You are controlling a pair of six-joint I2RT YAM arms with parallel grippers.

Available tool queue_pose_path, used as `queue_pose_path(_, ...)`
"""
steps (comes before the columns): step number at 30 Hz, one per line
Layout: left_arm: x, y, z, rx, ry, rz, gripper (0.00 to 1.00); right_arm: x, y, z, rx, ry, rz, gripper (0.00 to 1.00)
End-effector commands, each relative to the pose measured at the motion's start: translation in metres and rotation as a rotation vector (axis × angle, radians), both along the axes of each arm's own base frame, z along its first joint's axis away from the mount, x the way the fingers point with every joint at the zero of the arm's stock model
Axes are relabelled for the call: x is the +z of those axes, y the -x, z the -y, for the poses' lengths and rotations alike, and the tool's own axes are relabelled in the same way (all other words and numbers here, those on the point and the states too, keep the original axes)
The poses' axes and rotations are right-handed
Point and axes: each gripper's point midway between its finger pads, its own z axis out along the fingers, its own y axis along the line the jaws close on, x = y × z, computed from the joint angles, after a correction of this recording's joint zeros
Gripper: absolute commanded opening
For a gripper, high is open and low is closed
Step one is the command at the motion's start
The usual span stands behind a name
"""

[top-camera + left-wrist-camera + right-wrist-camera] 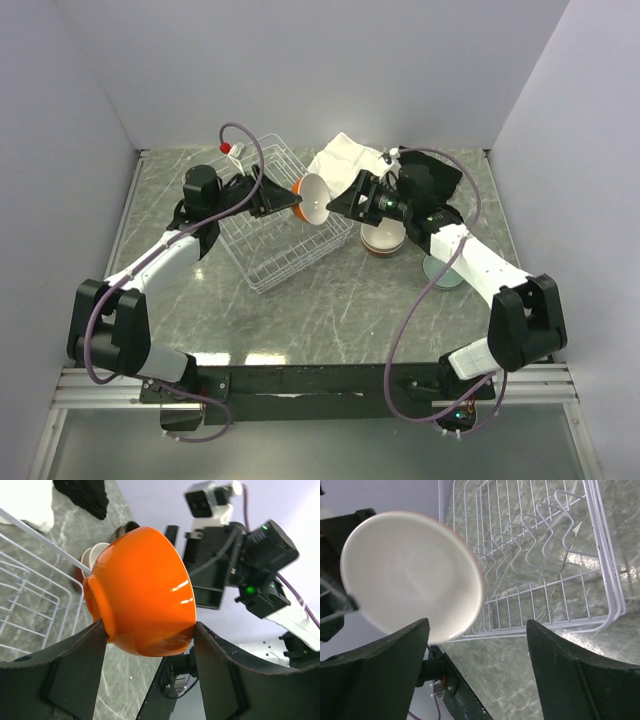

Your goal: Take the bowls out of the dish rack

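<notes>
**Orange bowl held up between the two claws**

The left claw (283, 198) is clamped on the orange bowl (145, 585). One finger (75, 675) presses near the foot ring and the other presses the opposite side of the glossy wall. The bowl is tipped on its side in the air, with its foot toward this claw's palm and its cream inside facing away.

The dish rack (290, 262) lies below and behind the left claw on the table (330, 310). The bowl hangs above the rack's right-hand edge.

The right claw (338, 202) faces the left one, its jaws spread wide. The bowl's open mouth is just ahead of its fingertips, up and toward one finger. I cannot tell whether either finger touches the rim.

Below the right claw's wrist a stack of bowls (383, 238) stands on the table. A pale blue-green bowl (443, 272) sits farther back along that arm. A white cloth (345, 155) lies beyond the right claw, toward the far wall.
</notes>
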Motion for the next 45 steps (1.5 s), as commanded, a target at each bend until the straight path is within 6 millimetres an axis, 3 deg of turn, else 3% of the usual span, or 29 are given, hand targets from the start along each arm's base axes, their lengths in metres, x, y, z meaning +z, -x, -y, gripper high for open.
queue_pose_path(1,0.037,0.018,0.009,-0.046,0.072,0.118,0.13,0.025,-0.010,-0.016,0.033,-0.063,0.049,0.81)
queue_pose_path(6,0.035,0.027,0.021,-0.077,0.087,0.100,0.14,0.026,-0.014,-0.018,0.036,-0.065,0.049,0.66)
queue_pose_path(9,0.033,0.031,0.025,-0.091,0.096,0.092,0.14,0.026,-0.013,-0.019,0.041,-0.070,0.050,0.51)
queue_pose_path(15,0.024,0.028,0.026,-0.076,0.062,0.075,0.15,0.025,-0.007,-0.014,0.036,-0.040,0.052,0.12)
queue_pose_path(17,0.019,0.026,0.025,-0.070,0.031,0.084,0.22,0.024,-0.004,-0.009,0.027,-0.014,0.052,0.00)
queue_pose_path(21,0.013,0.018,0.020,-0.033,-0.074,0.116,0.44,0.024,-0.001,0.004,-0.007,0.053,0.060,0.00)
queue_pose_path(22,0.004,0.014,0.015,-0.001,-0.120,0.089,0.55,0.022,0.004,0.008,-0.009,0.084,0.053,0.00)
queue_pose_path(23,0.000,0.011,0.012,0.008,-0.170,0.125,0.59,0.022,0.003,0.014,-0.032,0.105,0.054,0.00)
queue_pose_path(25,0.006,0.000,0.003,0.077,-0.234,0.166,0.72,0.019,0.009,0.029,-0.059,0.154,0.041,0.00)
queue_pose_path(31,-0.015,-0.020,-0.041,0.250,-0.530,0.214,0.98,-0.001,0.026,0.094,-0.205,0.314,-0.034,0.00)
queue_pose_path(34,-0.030,-0.032,-0.078,0.386,-0.719,0.250,0.99,-0.011,0.040,0.131,-0.288,0.357,-0.081,0.00)
queue_pose_path(41,-0.068,-0.028,-0.138,0.572,-1.033,0.256,0.99,-0.039,0.078,0.219,-0.571,0.447,-0.247,0.00)
queue_pose_path(45,-0.081,-0.025,-0.142,0.620,-1.114,0.302,0.99,-0.063,0.092,0.253,-0.716,0.515,-0.363,0.00)
